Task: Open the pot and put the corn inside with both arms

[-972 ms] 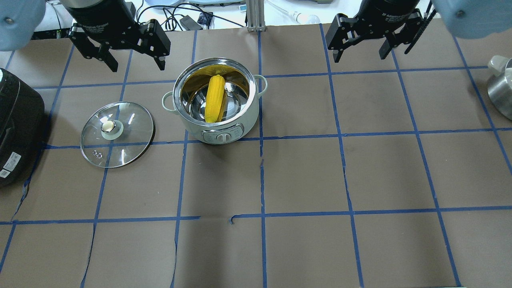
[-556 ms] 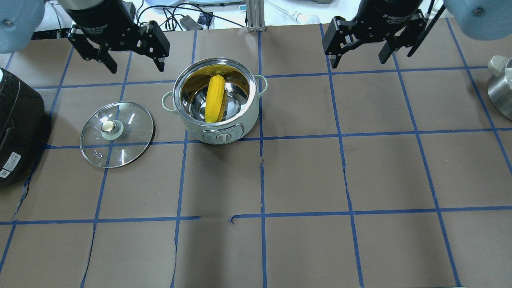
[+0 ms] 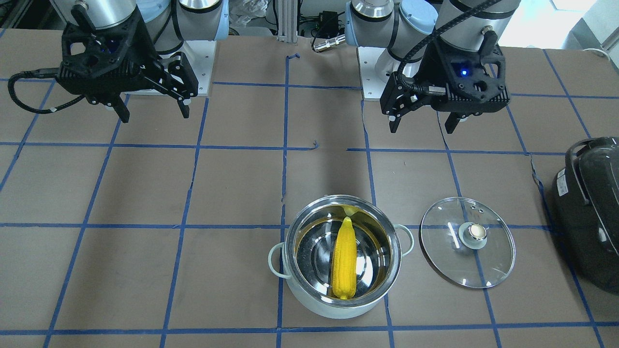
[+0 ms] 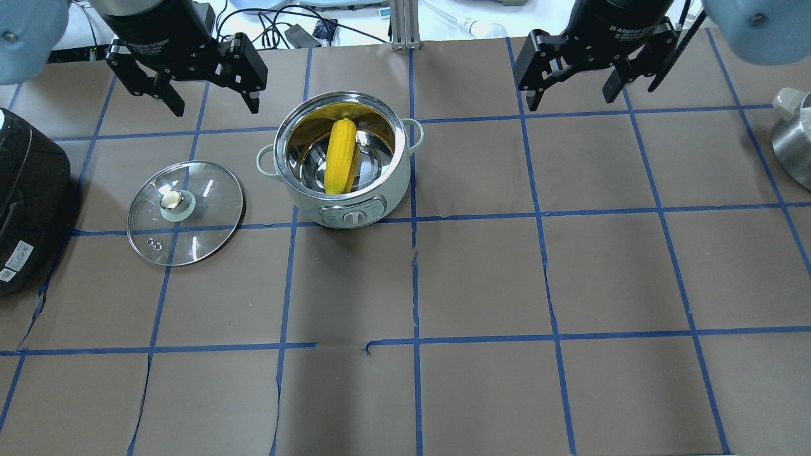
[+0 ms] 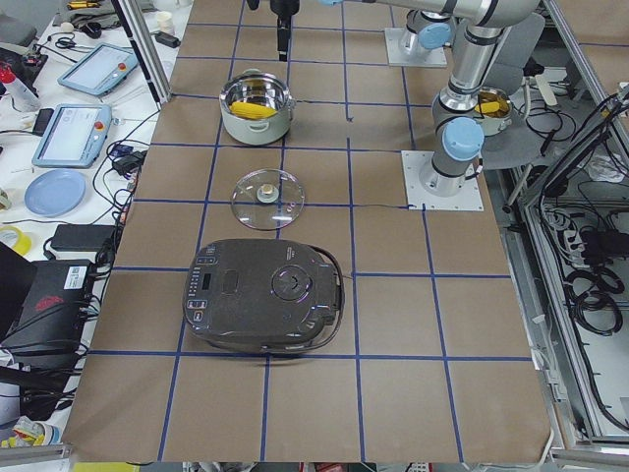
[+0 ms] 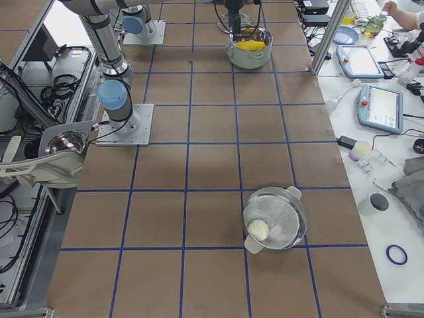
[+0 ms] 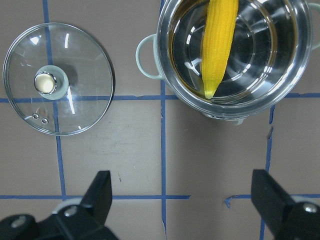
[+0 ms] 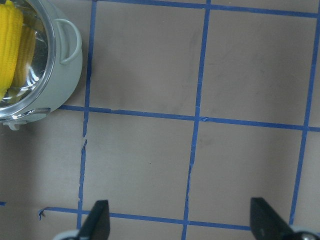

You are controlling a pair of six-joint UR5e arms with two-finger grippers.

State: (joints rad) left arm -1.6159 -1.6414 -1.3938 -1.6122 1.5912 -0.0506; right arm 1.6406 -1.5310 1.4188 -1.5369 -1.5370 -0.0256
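The right gripper (image 4: 570, 101) is showing faint white lettering on its black body, reading roughly "2F Adaptive Gripper", while the white stickers (image 4: 19, 256) on the dark cooker (image 4: 28, 190) are coming out too small to read.

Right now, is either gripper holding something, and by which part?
Nothing is held. The left gripper and the right gripper are both open and empty; the corn lies in the pot, the lid on the table.

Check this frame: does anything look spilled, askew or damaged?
Nothing serious. The corn lies inside the open pot, the lid sits flat beside it, knob up, and the left gripper and right gripper hang open and empty. Only the brown paper cover shows small tears along its tape lines.
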